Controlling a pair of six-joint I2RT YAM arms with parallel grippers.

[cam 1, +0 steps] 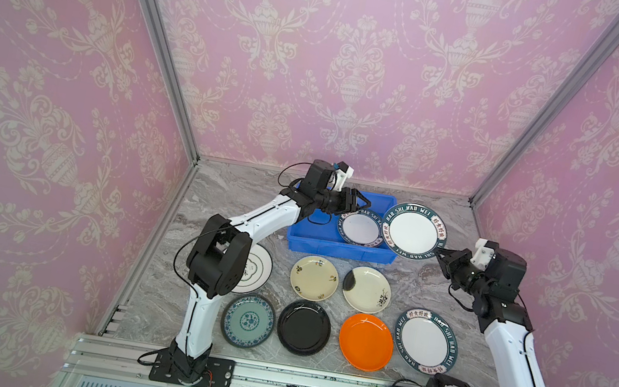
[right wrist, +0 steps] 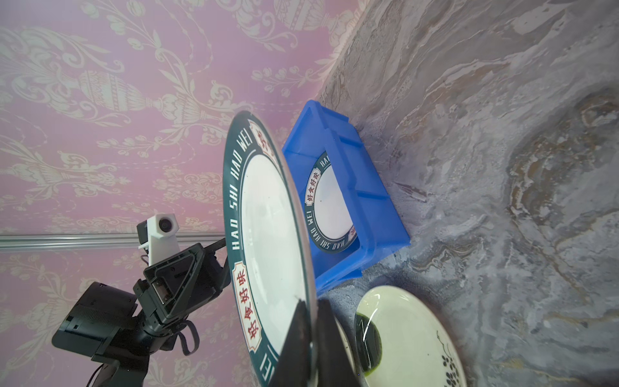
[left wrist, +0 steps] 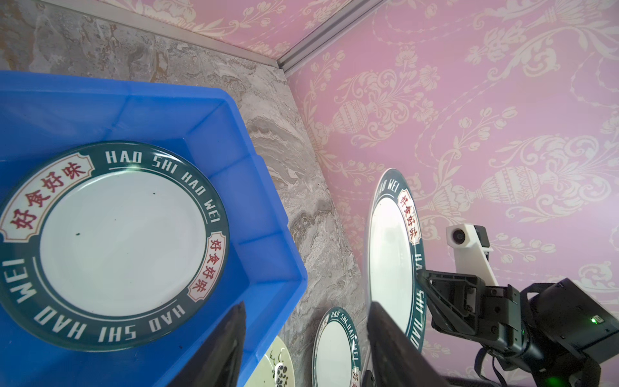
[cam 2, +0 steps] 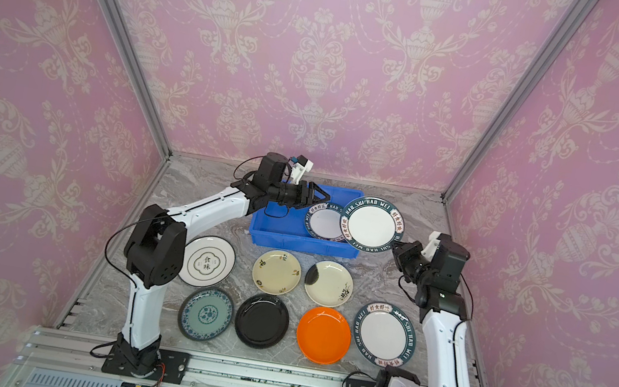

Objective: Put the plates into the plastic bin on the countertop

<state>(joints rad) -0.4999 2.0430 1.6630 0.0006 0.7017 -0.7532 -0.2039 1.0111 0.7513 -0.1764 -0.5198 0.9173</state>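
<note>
Pinching a tilted lettered plate [cam 1: 413, 228], right end effector [cam 1: 439, 254] faces the spread left end effector [cam 1: 367, 204] over plastic bin [cam 1: 337, 249]

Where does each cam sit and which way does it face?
Top views: high above the mounting rail, looking down and back across the countertop; both arms show, with left gripper and right gripper.
Left wrist: above the plastic bin, facing the right gripper; own fingers show.
Right wrist: right of the bin, facing the left gripper; own fingers clamp the held plate.
Shared: both wrist views see the held plate and the plate in the bin.
</note>
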